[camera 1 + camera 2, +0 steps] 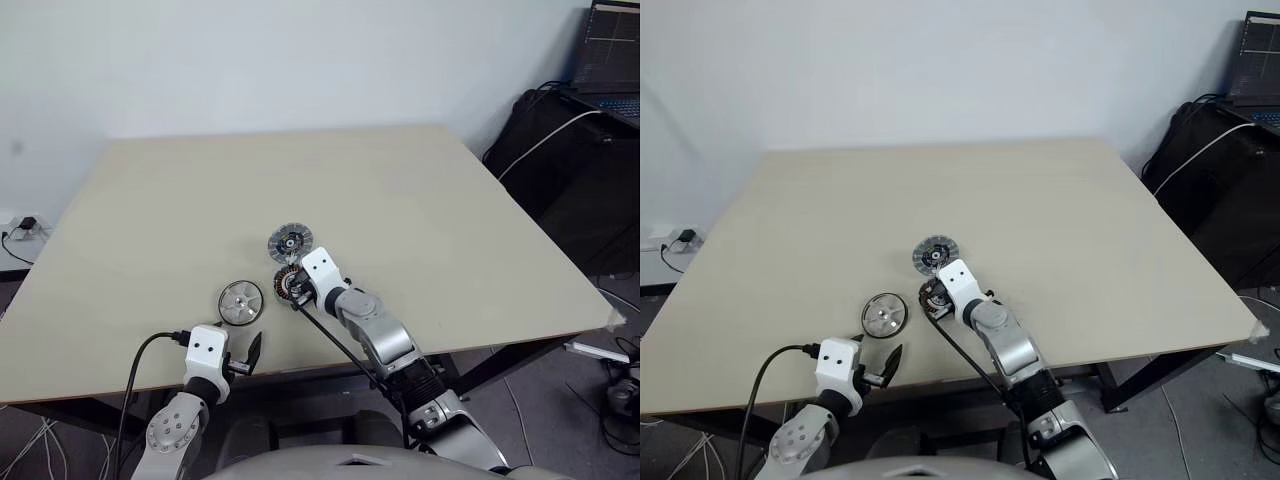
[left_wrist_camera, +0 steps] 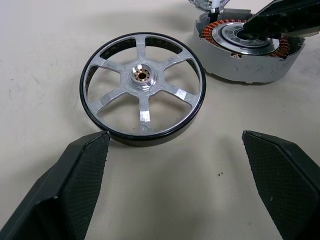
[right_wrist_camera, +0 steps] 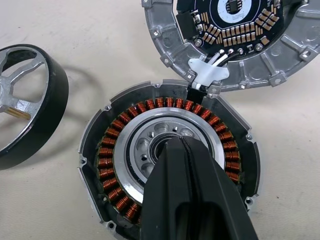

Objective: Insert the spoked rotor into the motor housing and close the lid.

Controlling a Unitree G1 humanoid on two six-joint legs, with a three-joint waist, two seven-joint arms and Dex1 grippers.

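Copper windings ring the pale centre of the motor housing [image 3: 170, 160], which lies on the beige table [image 1: 420, 190] near its front edge. I have my right gripper [image 3: 182, 150] pressed together, its two black fingers forming one wedge whose tip sits over the housing's central bore; I cannot tell from my feeds whether the tip touches the metal. Nothing is held in it.

Just past the housing, on the far side, lies the lid [image 3: 235, 35], inner face up, showing a dark circuit board. Short white wires [image 3: 212, 67] run from the lid's edge to the housing's rim, so the two are joined there and their rims nearly touch.

To the left of the housing, close beside it but apart, the spoked rotor [image 2: 142, 85] lies flat on the table, silver spokes and brassy hub up inside a black outer band.

My left gripper [image 2: 175, 175] hovers at the table's front edge with its fingers spread wide and empty. The rotor lies just ahead of the fingertips [image 2: 92, 147], roughly centred on the gap but toward the left finger, whose tip appears almost against the rotor's near rim.
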